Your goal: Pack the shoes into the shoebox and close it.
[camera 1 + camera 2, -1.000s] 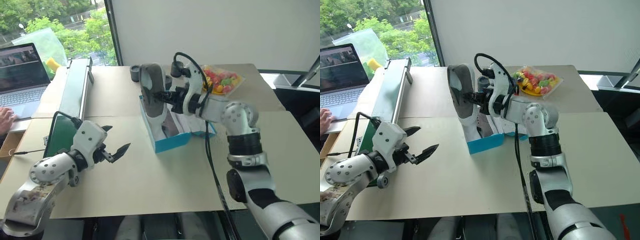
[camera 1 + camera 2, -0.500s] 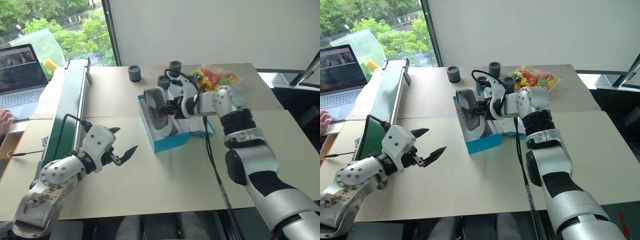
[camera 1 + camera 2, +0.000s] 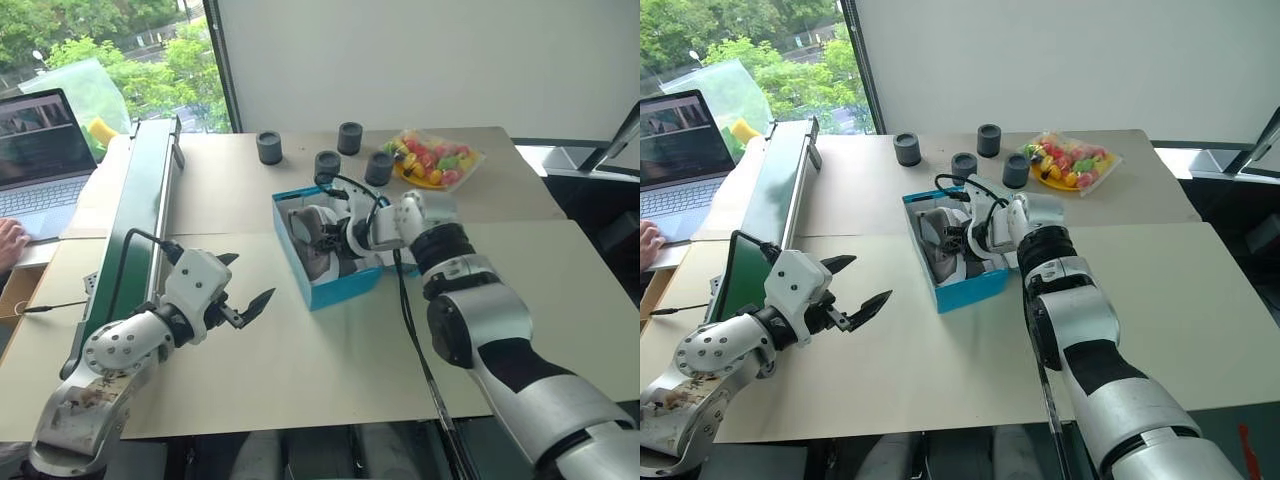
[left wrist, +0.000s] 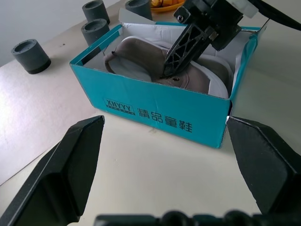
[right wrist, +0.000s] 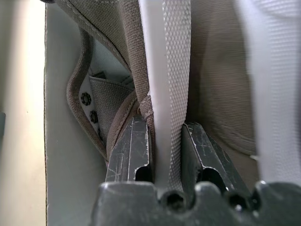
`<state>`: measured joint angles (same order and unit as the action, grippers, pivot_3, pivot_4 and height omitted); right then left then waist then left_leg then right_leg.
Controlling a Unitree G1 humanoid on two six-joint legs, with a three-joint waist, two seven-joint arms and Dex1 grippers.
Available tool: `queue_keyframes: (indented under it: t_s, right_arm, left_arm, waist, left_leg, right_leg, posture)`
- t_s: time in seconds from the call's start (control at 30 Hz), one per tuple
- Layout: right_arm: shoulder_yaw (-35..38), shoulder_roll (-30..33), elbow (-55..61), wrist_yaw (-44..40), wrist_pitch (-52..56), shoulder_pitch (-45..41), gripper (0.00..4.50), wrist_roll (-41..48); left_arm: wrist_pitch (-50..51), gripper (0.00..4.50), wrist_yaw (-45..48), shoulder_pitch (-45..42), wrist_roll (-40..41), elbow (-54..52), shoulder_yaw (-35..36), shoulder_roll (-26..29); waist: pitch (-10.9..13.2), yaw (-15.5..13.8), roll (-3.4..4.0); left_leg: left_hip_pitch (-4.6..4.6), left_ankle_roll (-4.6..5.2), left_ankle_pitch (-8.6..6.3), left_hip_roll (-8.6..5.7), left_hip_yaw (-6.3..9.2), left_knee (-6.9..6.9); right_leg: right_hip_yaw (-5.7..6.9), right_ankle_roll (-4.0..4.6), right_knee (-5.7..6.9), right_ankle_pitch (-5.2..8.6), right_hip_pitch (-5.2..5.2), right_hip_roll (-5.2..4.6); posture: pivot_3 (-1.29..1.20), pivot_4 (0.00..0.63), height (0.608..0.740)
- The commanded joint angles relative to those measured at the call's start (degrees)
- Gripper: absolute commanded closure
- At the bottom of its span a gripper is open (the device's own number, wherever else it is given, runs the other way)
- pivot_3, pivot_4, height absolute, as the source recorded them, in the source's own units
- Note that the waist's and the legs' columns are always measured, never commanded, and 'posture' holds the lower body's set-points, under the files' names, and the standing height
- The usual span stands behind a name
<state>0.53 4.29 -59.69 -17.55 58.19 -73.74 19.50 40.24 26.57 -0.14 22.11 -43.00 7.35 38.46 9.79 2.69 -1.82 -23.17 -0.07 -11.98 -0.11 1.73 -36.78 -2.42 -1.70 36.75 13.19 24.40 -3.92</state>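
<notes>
Seeing one laptop (image 3: 38, 150) far left with a person's hand (image 3: 12, 240) at it, then one green conveyor (image 3: 135, 210). My left gripper (image 3: 240, 300) hangs over the table (image 3: 300, 370), jaws wide, holding nothing. Next, one shoebox (image 3: 345, 287), lid open, two shoes (image 4: 155, 61) inside it. My right gripper (image 3: 958, 232) is down in the box, jaws narrow, pinching a shoe's edge. Behind the box I count four grey cylinders (image 3: 270, 147). One bag of sweets (image 3: 435, 160) sits far right.
</notes>
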Motion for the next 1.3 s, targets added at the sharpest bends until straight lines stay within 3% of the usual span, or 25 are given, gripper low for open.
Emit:
queue_keyframes:
  t_s: [0.03, 0.07, 0.13, 0.2, 0.43, 0.57, 0.7, 0.83, 0.93, 1.07, 1.17, 1.3]
  right_arm:
    - [-0.5, -1.0, -2.4, -1.6, -4.8, -2.4, 4.04, -3.0]
    - [-0.1, -1.1, -3.1, -1.7, -5.3, -2.7, 4.04, -3.4]
    - [1.5, -1.1, -3.7, -1.5, -6.4, -3.2, 3.05, -3.5]
    - [2.8, -1.1, -3.8, -1.3, -6.6, -3.7, 2.54, -3.3]
    - [5.0, 0.8, 0.8, -5.7, -0.9, -10.1, 0.11, -1.1]
    - [6.5, 3.8, 8.2, -9.2, 5.7, -12.4, 0.04, 1.5]
    - [10.0, 6.8, 20.2, -11.1, 13.7, -7.4, 0.04, 6.5]
    - [11.1, 12.8, 36.4, -17.6, 15.1, 4.4, 1.10, 12.0]
    - [8.5, 23.7, 47.8, -32.3, 10.8, 14.4, 2.12, 15.9]
    - [6.5, 35.0, 54.2, -42.2, 6.1, 20.9, 3.53, 16.9]
    - [0.6, 43.5, 61.2, -50.9, 3.2, 28.0, 4.43, 16.2]
    - [-14.5, 50.6, 66.8, -53.0, -6.0, 35.8, 4.43, 4.4]
  left_arm:
    - [0.0, 0.06, -0.5, -0.7, -0.4, -2.2, 0.3, 0.0]
    - [0.0, 0.06, -0.6, -0.7, -0.4, -2.1, 0.3, 0.1]
    - [0.1, 0.00, -0.7, -0.6, -0.5, -2.3, 0.3, 0.2]
    - [0.1, 0.00, -0.8, -0.5, -0.7, -2.4, 0.3, 0.3]
    - [0.7, 0.00, -0.7, -0.8, -0.6, -3.1, -0.3, 0.2]
    - [0.7, 0.00, -0.4, -1.0, -0.6, -2.9, -0.1, 0.2]
    - [0.7, 0.00, -0.4, -1.2, -0.4, -3.0, -0.6, -0.2]
    - [0.9, 0.00, -0.3, -1.1, 1.2, -3.0, -0.9, -1.8]
    - [0.5, 0.00, -0.2, -0.5, 0.7, -2.3, -2.0, -2.2]
    - [0.4, 0.00, 0.2, -0.4, 0.9, -2.0, -2.4, -2.5]
    - [-0.2, 0.00, 0.7, -0.6, 0.5, -0.6, -3.1, -2.5]
    - [-0.7, 0.00, 1.1, -1.2, 0.3, 0.3, -4.0, -2.6]
  waist:
    - [0.0, 0.0, 0.00]
    - [0.0, 0.0, 0.00]
    - [0.0, 0.0, 0.00]
    - [0.0, 0.0, 0.00]
    - [0.0, -0.1, 0.01]
    - [0.0, -0.2, 0.02]
    - [0.0, -0.2, 0.01]
    - [0.0, -1.3, -0.01]
    - [0.0, -1.7, 0.00]
    - [0.1, -1.6, 0.11]
    - [0.1, -0.6, 0.10]
    - [0.1, -0.1, 0.09]
  left_leg:
    - [-0.01, 0.00, 0.00, 0.00, 0.00, 0.00]
    - [-0.02, 0.00, 0.00, -0.01, 0.00, 0.00]
    - [-0.01, 0.00, 0.00, -0.01, 0.01, 0.00]
    - [0.00, 0.00, 0.00, 0.00, 0.02, 0.00]
    - [-0.07, 0.00, 0.00, -0.01, 0.02, 0.00]
    - [-0.15, -0.01, -0.01, -0.01, 0.05, 0.01]
    - [-0.10, -0.02, -0.02, -0.01, 0.06, 0.02]
    - [-0.12, -0.02, -0.02, -0.02, 0.19, -0.06]
    - [-0.16, -0.01, -0.01, -0.06, 0.09, -0.07]
    - [-0.21, 0.11, -0.09, -0.08, 0.07, -0.07]
    - [0.06, 0.17, -0.13, 0.00, -0.08, -0.06]
    - [0.29, 0.19, -0.14, 0.06, -0.16, -0.07]
  right_leg:
    - [0.00, 0.00, 0.00, 0.00, 0.01, -0.01]
    - [0.00, 0.00, 0.00, 0.00, 0.01, -0.02]
    - [0.00, 0.00, -0.01, 0.00, 0.00, -0.04]
    - [0.01, 0.00, 0.01, 0.00, 0.01, -0.02]
    - [0.00, 0.00, 0.01, 0.00, 0.07, -0.03]
    - [0.02, 0.00, 0.00, 0.00, 0.13, -0.02]
    - [0.05, 0.00, -0.06, 0.00, 0.04, -0.04]
    - [0.20, -0.02, -0.09, 0.00, -0.11, -0.14]
    - [0.12, -0.05, -0.06, -0.01, -0.01, -0.18]
    - [0.14, -0.14, -0.17, 0.06, -0.02, -0.22]
    - [-0.02, -0.08, -0.15, 0.06, -0.17, -0.03]
    - [-0.11, -0.07, -0.11, 0.10, -0.33, 0.05]
  posture:
    - [0.00, 0.150, 0.740]
    - [0.00, 0.150, 0.740]
    - [0.00, 0.150, 0.740]
    - [0.00, 0.150, 0.740]
    - [0.00, 0.150, 0.740]
    - [0.00, 0.150, 0.740]
    - [0.00, 0.150, 0.740]
    - [0.00, 0.150, 0.740]
    - [0.00, 0.150, 0.740]
    - [0.00, 0.150, 0.740]
    - [0.00, 0.150, 0.740]
    - [0.00, 0.150, 0.740]
